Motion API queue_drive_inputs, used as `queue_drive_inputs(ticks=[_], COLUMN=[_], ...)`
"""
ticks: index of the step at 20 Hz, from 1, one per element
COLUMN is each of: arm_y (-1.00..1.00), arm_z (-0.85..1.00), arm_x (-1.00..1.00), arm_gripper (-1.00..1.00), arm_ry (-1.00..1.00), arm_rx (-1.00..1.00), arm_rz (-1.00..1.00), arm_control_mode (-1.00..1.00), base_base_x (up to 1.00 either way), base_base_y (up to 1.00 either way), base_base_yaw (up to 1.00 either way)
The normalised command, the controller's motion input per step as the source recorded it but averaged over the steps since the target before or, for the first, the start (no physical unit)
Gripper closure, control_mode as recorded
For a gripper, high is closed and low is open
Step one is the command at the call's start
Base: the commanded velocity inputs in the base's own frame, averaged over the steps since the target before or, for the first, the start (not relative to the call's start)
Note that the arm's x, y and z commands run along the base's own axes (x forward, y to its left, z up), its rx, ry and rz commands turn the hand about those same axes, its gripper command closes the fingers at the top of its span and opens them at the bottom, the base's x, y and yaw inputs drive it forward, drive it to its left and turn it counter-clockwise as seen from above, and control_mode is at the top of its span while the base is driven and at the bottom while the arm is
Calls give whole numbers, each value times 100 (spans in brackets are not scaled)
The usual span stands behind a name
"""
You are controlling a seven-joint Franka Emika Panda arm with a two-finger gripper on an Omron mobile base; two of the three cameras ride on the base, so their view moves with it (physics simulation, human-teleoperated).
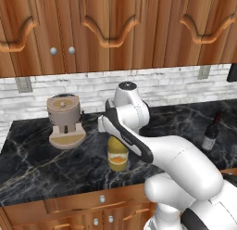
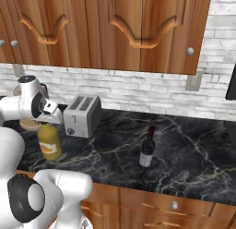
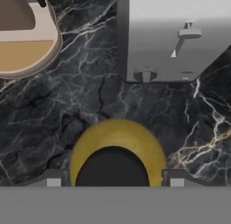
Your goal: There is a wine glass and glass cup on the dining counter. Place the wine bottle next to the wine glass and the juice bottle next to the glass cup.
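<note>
Hand view looks straight down on the juice bottle: a round yellow shoulder with its black cap at the middle, set between my two fingertips, which stand just off either side of it. My pincer is part open around the bottle's top; whether the pads press on it I cannot tell.

Left base view shows the juice bottle upright on the surface, a black slab with pale veins, near its front edge. It is stubby, yellow-orange, with an orange label whose print is too small to read. My pincer sits right over its cap.

Behind and to the left stands a tan coffee machine, rounded, with a brown top; what is in it I cannot tell. A silver toaster, boxy with two slots on top and a knob on the end, stands just behind the bottle in the right base view.

The wine bottle stands upright well off to the right, slim and dark with a red-capped neck and a pale label, unreadable. Wooden cabinets with round knobs hang above a white brick wall.
</note>
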Motion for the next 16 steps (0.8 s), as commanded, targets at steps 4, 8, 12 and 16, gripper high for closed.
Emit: queue_drive_inputs(ticks=[4, 8, 12, 16], arm_y=[0, -7, -10, -12], arm_z=[6, 22, 40, 46], arm_x=[-2, -18, -26, -35], arm_gripper=[100, 100, 100, 100], arm_ry=[0, 1, 3, 0], arm_rx=[0, -4, -1, 0], arm_rz=[0, 0, 0, 0], arm_control_mode=[-100, -100, -100, -100], base_base_x=[0, 0, 0, 0], base_base_y=[0, 0, 0, 0], base_base_yaw=[0, 0, 0, 0])
